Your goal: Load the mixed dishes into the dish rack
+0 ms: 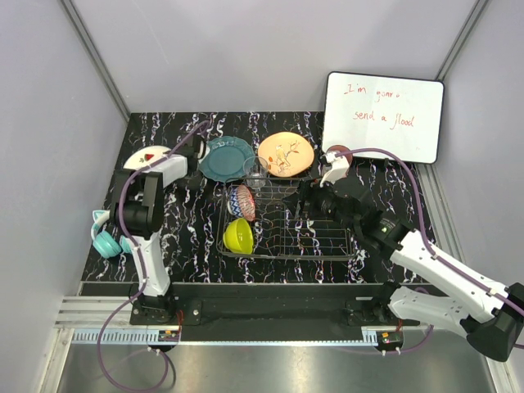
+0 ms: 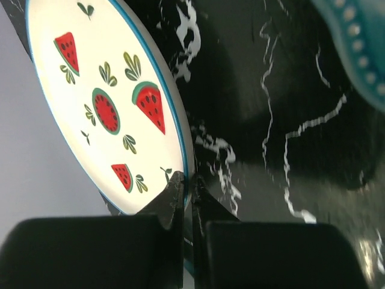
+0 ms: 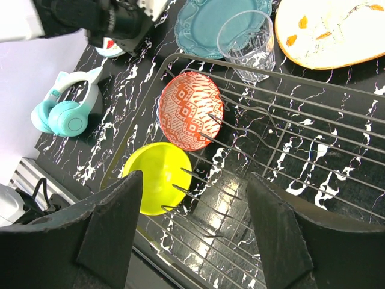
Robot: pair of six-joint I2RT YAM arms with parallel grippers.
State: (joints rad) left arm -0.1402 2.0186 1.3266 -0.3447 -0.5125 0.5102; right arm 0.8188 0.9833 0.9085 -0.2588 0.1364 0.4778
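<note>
Your left gripper [image 2: 186, 178] pinches the rim of the white plate [image 2: 102, 108] at far left; your right gripper [image 3: 194, 178] hangs wide open over the rack [image 3: 313, 105].

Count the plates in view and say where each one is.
3. The white plate sits far left, its rim pinched in the left claw. The teal plate lies behind the rack's left corner. The orange plate lies right of it. None appear hidden.
</note>
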